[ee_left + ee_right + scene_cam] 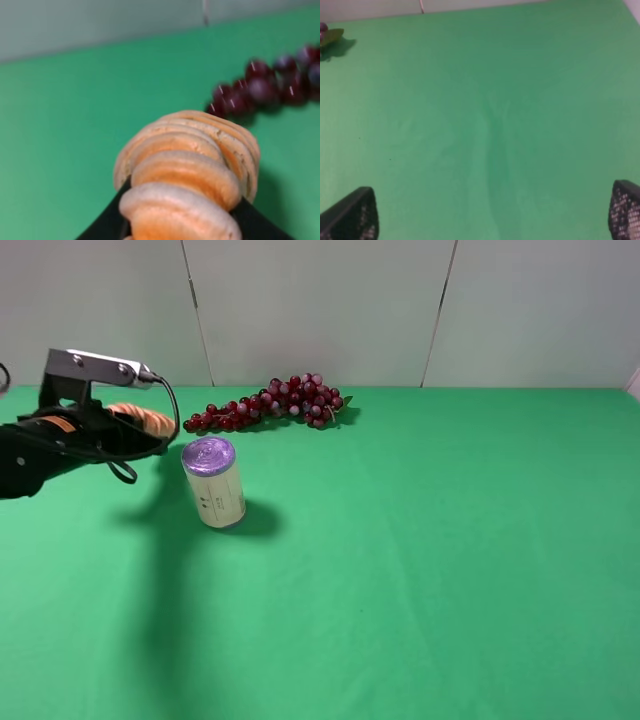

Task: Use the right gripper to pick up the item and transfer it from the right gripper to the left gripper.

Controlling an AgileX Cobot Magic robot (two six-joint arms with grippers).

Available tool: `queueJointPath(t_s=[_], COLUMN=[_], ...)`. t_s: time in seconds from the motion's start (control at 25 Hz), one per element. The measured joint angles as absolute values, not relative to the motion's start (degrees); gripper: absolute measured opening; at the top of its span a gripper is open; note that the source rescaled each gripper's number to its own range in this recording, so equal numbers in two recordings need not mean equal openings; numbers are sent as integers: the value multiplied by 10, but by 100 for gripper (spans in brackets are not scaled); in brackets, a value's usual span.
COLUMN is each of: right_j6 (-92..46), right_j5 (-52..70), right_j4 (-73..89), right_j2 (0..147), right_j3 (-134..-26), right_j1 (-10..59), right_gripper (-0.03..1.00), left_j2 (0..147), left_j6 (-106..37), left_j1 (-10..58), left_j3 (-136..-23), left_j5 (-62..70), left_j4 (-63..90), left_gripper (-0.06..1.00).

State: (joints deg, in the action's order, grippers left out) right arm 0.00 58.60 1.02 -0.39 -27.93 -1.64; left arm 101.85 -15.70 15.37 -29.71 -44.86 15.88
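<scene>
So the left end effector (150, 425) is clamped on the item (143, 418), that orange loaf-looking thing with the pale ridges. In the overhead shot it's way over at 9 o'clock, held up off the green desk (420, 570), with only the rounded orange tip poking out past the black fingers and the thick cable looping under it. The arm's shadow falls on the cloth below it. The left wrist view makes the grip pretty obvious: the item (187, 175) fills the lower middle of the shot, ridges stacked up, with a dark finger (107, 225) pressed against it on each side.

The right end effector (492, 220) doesn't show in the overhead shot at all. Its own wrist camera catches just the two mesh-textured fingertips (355, 215) at opposite corners, spread wide apart, nothing between them but bare green cloth.

Other stuff on the desk: the can (213, 483) with the purple lid stands upright just beside the left end effector, roughly 4 o'clock from it, not touching. The grape bunch (270, 402) lies along the back edge near the wall, around 11 o'clock from the middle of the desk and well apart from the can. The grapes (270, 87) also show up blurry behind the item in the left wrist view, and a leafy bit of the bunch (330, 36) peeks into a corner of the right wrist view.
</scene>
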Motion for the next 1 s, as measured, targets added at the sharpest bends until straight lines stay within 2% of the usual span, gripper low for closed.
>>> queueJointPath(t_s=[0.28,0.44,0.52,0.6,0.68,0.88,0.92,1.0], right_j6=[0,0,0,0,0,0,0,0], right_j5=[586,586,586,586,586,586,586,586], right_j4=[10,10,10,10,10,10,10,10], right_j2=[-4,-4,-4,-4,-4,-4,-4,-4], right_j3=[-279,-279,-279,-279,-279,-279,-279,-279], right_j1=[-16,-16,-16,-16,-16,-16,-16,-16], right_gripper=[100,100,100,100,100,100,100,100], left_j2=[1030,1030,1030,1030,1030,1030,1030,1030], left_j6=[-151,-151,-151,-151,-151,-151,-150,-150], left_j1=[154,154,154,154,154,154,154,154], left_j3=[-258,-254,-254,-254,-254,-254,-254,-254], left_j5=[-544,-556,-561,-564,-564,-564,-564,-564], left_j4=[154,151,151,150,150,150,150,150], left_gripper=[0,0,4,12,26,78,86,94])
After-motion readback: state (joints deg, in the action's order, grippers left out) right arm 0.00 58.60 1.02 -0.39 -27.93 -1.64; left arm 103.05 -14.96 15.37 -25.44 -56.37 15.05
